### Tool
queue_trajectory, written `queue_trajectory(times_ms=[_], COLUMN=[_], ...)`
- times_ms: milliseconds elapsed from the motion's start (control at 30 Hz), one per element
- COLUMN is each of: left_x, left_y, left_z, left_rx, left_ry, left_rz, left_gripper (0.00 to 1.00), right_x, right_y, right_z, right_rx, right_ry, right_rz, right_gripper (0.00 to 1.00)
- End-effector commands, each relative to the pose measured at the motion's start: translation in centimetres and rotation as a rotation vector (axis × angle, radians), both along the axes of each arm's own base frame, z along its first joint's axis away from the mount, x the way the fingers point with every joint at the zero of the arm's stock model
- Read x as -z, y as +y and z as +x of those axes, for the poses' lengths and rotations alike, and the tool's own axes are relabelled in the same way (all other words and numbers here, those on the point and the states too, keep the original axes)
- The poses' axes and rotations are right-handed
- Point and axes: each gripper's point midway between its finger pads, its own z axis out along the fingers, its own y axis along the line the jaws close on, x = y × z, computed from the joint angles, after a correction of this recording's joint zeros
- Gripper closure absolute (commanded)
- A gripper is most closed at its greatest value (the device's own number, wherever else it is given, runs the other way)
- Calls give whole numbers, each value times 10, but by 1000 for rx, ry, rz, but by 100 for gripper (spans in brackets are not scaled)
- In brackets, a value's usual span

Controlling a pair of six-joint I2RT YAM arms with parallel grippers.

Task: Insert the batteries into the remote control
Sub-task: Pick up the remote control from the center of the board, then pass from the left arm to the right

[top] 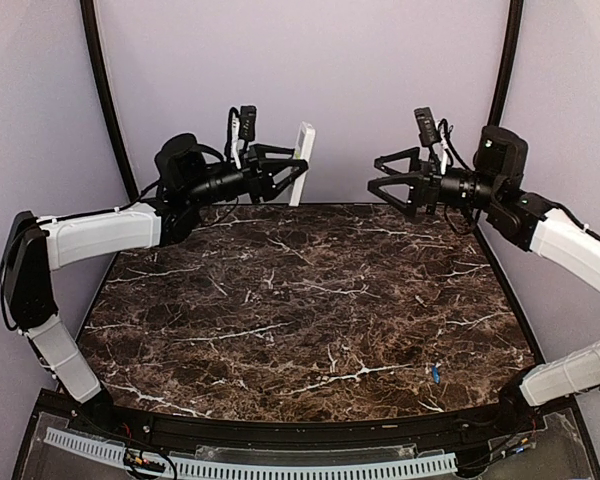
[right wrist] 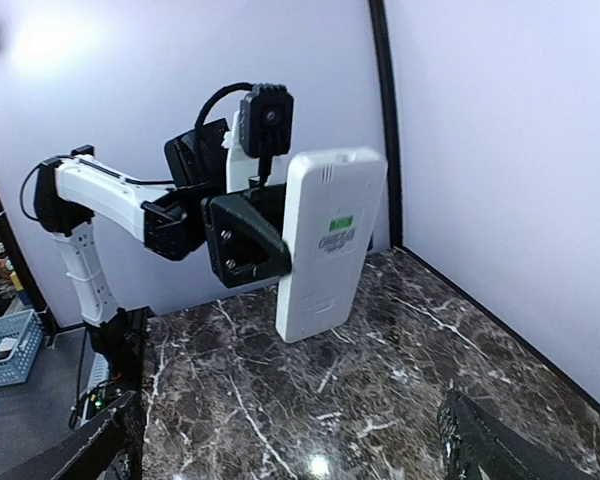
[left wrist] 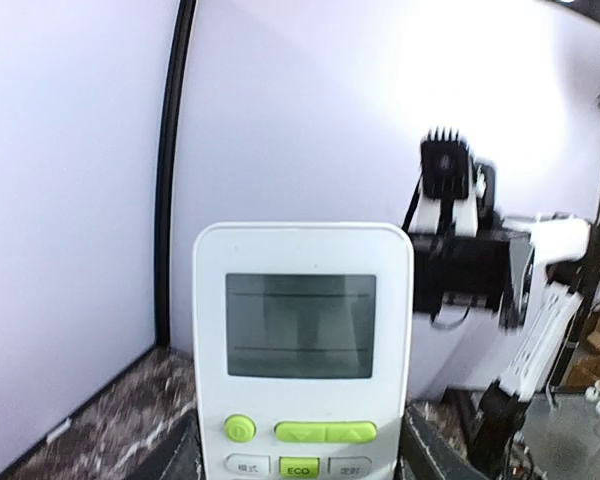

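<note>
Top view: left hand [top: 296, 172] is clenching the remote control [top: 303, 150], holding it upright in the air above the far edge of the tabletop [top: 280, 300]. Right hand [top: 376, 172] is hovering opposite, jaws spread, gripping nothing. One small blue battery [top: 435, 373] is lying near the tabletop's near right edge, well apart from both hands.

Left wrist: remote's face is showing here. Blank screen [left wrist: 300, 325], green buttons [left wrist: 325, 432], one reading "ECO". Right arm [left wrist: 460, 270] is standing behind it.

Right wrist: remote's back is facing the camera, with a green sticker [right wrist: 341, 222] whose text is unreadable.
</note>
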Motion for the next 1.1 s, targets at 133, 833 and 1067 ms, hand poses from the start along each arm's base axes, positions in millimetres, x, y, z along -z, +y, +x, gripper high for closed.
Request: queue_trajectory(times_ms=[133,833,1067], left_x=[-85,-72,-67], left_y=[1,-32,-32], left_z=[-61,-96,-85], left_rx=[234,319,244], left_ry=[-64,-87,-61], left_rz=[-478,-427,-405], left_gripper=[100,100,56], right_x=[-24,-3,1], right_y=[53,106,95], right_z=[-42,-36,-20], right_rx=[-213,-279,-124], right_ry=[-75,-67,-91], right_rz=[112,105,44], right_gripper=[1,72,100])
